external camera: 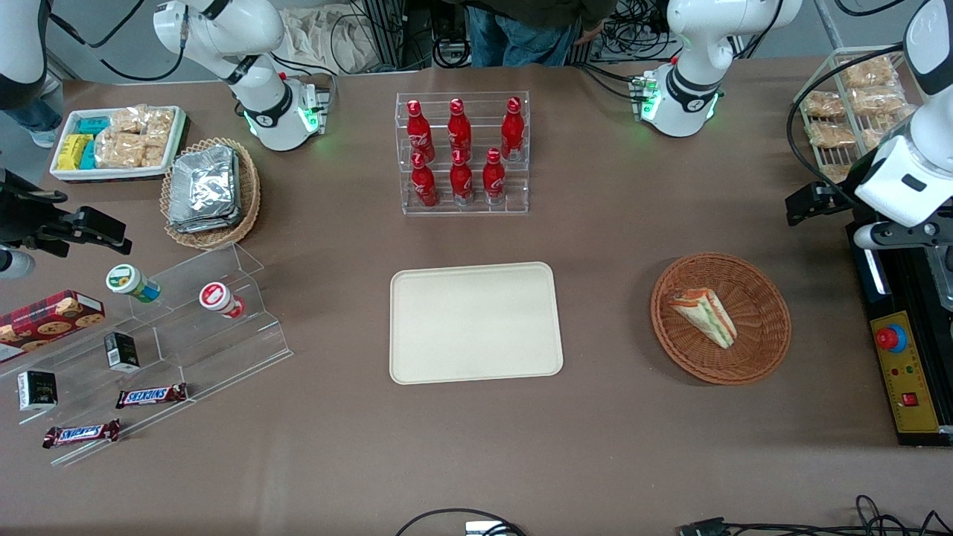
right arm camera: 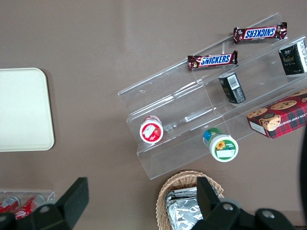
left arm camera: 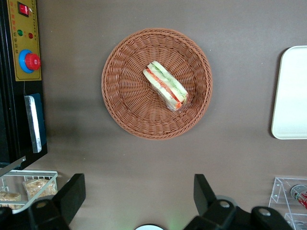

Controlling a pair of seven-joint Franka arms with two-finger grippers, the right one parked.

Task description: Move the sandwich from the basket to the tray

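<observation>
Table point(external camera: 610, 447): brown surface holding everything.
Tray point(external camera: 475, 322): cream, flat at the table's middle, nothing on it.
Basket point(external camera: 759, 357): reddish-brown wicker, near the tray, toward the working arm's end.
Gripper point(left arm camera: 139, 199): raised high above the table beside the basket, jaws spread wide apart, holding nothing.
Sandwich point(external camera: 703, 316): triangular wedge lying on its side inside the basket, red and green layers showing.

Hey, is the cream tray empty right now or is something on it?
Empty. The tray is bare; the sandwich lies in the basket, with the end effector open above the table.
</observation>
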